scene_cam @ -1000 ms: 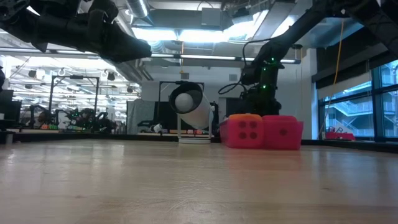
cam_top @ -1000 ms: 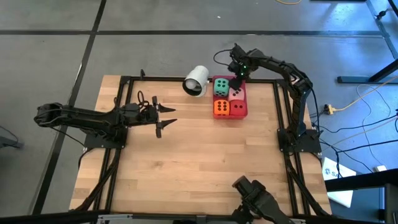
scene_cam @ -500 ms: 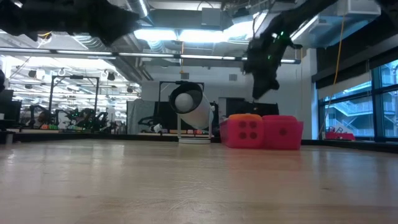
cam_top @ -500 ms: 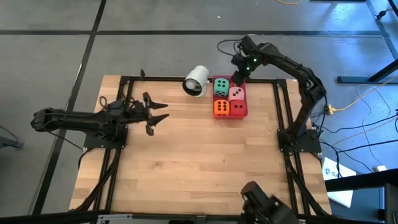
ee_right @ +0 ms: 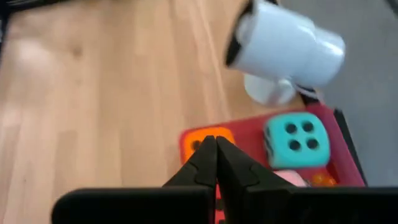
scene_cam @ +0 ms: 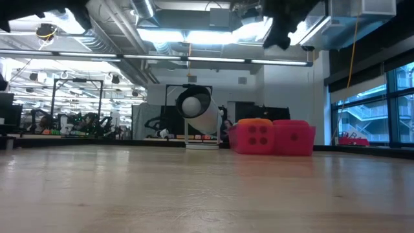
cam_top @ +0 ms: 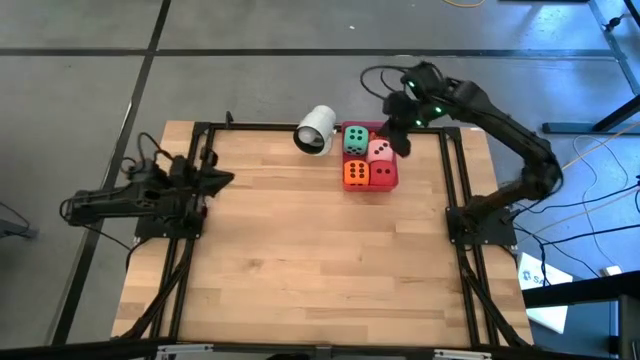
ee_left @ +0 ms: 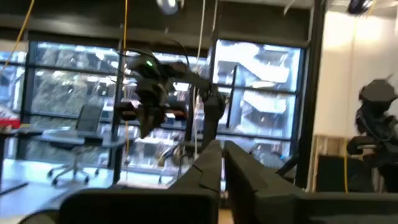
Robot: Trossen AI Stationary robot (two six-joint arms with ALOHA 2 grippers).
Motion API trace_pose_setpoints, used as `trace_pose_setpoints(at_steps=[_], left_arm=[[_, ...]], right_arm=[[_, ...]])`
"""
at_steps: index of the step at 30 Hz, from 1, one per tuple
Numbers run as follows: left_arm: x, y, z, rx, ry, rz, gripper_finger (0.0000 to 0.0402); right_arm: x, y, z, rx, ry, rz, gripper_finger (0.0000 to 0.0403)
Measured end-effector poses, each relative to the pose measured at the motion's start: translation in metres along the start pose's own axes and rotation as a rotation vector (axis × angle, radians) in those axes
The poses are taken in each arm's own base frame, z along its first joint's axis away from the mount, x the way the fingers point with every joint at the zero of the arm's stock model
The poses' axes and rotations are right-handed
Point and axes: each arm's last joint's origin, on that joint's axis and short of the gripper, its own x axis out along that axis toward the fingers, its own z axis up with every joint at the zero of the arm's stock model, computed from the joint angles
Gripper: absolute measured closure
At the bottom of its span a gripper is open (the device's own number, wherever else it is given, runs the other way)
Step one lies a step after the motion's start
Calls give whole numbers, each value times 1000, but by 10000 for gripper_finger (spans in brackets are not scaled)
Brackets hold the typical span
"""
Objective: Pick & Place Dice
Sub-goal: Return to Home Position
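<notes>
Both arms have drawn back: my right claw, closed and empty, hangs above the tray's edge, and my left claw, closed too, waits at the desk's left. All four dice lie in the tray.

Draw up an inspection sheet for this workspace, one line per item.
Surface: wooden table, black frame rails along its sides.
Job's things: green die, pink die, orange die and red die all sit in the red tray.
Clutter: white lamp, mouth facing sideways, left of the tray.
Grippers: left gripper shut, near the table's left side; right gripper shut, high above the tray's right edge.
Cables: yellow cable on the floor, right of the table.
Surroundings: grey floor; no person seen.
</notes>
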Motion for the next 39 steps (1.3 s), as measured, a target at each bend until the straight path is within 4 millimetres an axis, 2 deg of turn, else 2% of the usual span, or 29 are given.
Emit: trace_pose_setpoints(at_steps=[3, 6, 9, 15, 22, 28, 35, 39], left_arm=[[-9, -2, 6, -2, -42, -22, 397], [-18, -3, 9, 0, -75, -27, 400], [-25, -3, 10, 0, -81, -25, 400], [-24, -4, 5, 16, 47, -50, 400], [-27, -3, -3, 35, 133, -45, 400], [-26, -2, -9, 54, 159, -23, 401], [-26, -2, -11, 77, 164, -26, 401], [-24, 0, -26, 74, 155, -28, 400]], right_arm=[[-15, 24, -6, -73, -76, 10, 400], [-31, 43, -21, -116, -173, 6, 400], [-45, 58, -43, -137, -271, -6, 401], [-59, 77, -92, -174, -467, 0, 402], [-63, 92, -140, -212, -666, 43, 402], [-56, 98, -180, -227, -752, 35, 402], [-47, 104, -214, -238, -819, 77, 403], [-40, 106, -230, -246, -902, 104, 403]])
